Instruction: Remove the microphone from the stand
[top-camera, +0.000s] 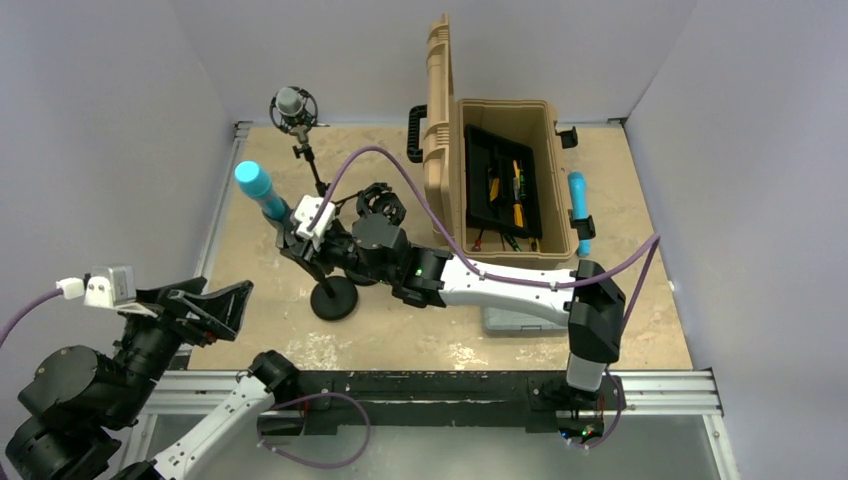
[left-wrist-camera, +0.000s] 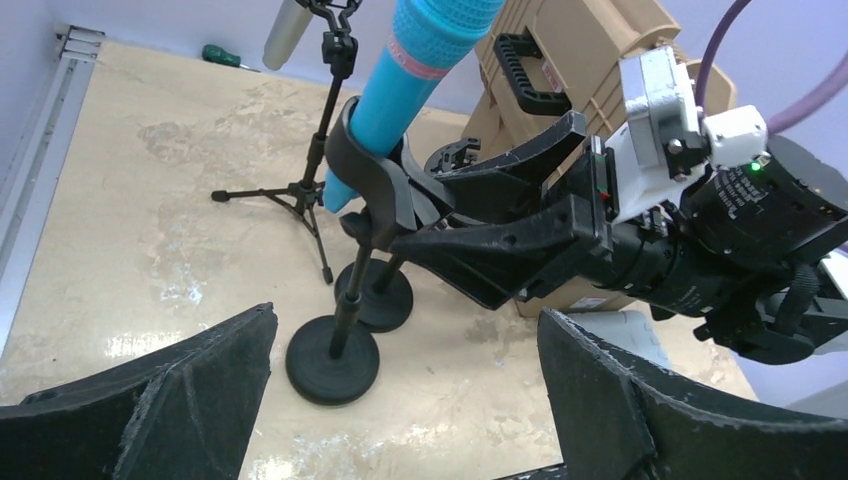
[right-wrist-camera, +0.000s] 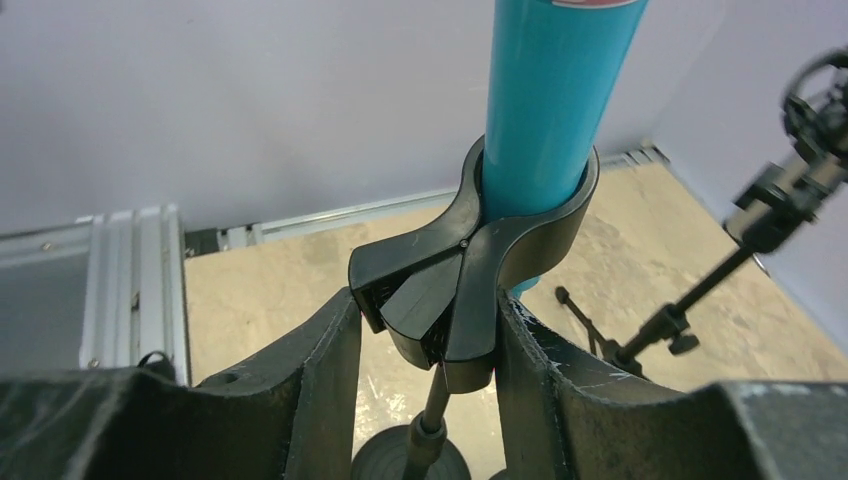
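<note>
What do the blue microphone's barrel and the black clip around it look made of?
Microphone: smooth teal barrel with a soft sheen, probably plastic or painted metal; the left wrist view shows a fine mesh texture on its head. Clip: matte black, moulded-looking, with a small hinge pin and faint scuffs, most likely hard plastic.

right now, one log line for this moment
right gripper: shut on clip | microphone: seated in clip | left gripper: open, holding nothing

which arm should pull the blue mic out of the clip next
Left: the left end effector is open and empty, facing the microphone; the right end effector is clamped on the clip handles, so it is probably occupied.
</note>
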